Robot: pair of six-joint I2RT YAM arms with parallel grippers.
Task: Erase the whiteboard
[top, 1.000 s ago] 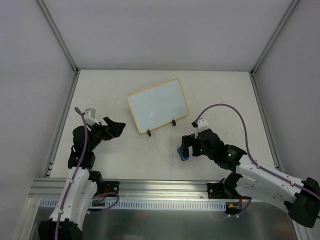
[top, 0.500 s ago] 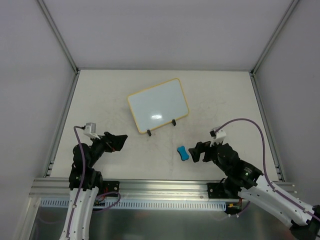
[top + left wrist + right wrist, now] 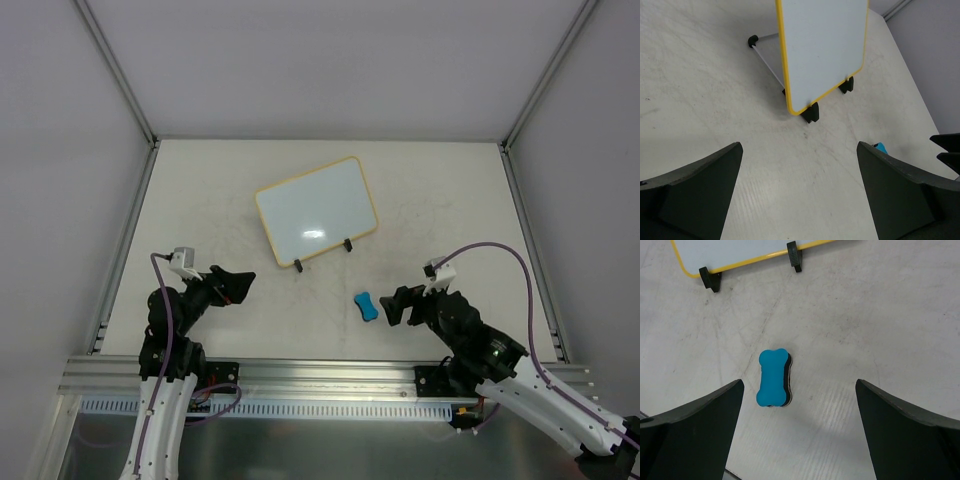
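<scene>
The whiteboard stands tilted on two black clip feet at mid-table, white with a tan-yellow frame; its face looks blank. It also shows in the left wrist view and its lower edge in the right wrist view. The blue bone-shaped eraser lies flat on the table, in front of the board's right foot, and shows in the right wrist view. My right gripper is open and empty just right of the eraser. My left gripper is open and empty, left of the board.
Grey walls and aluminium posts enclose the white table. A metal rail runs along the near edge by the arm bases. A thin metal stand leg props the board from behind.
One second ago my right gripper was open by the eraser; it has drawn back to the right. My left arm has pulled back toward its base.
</scene>
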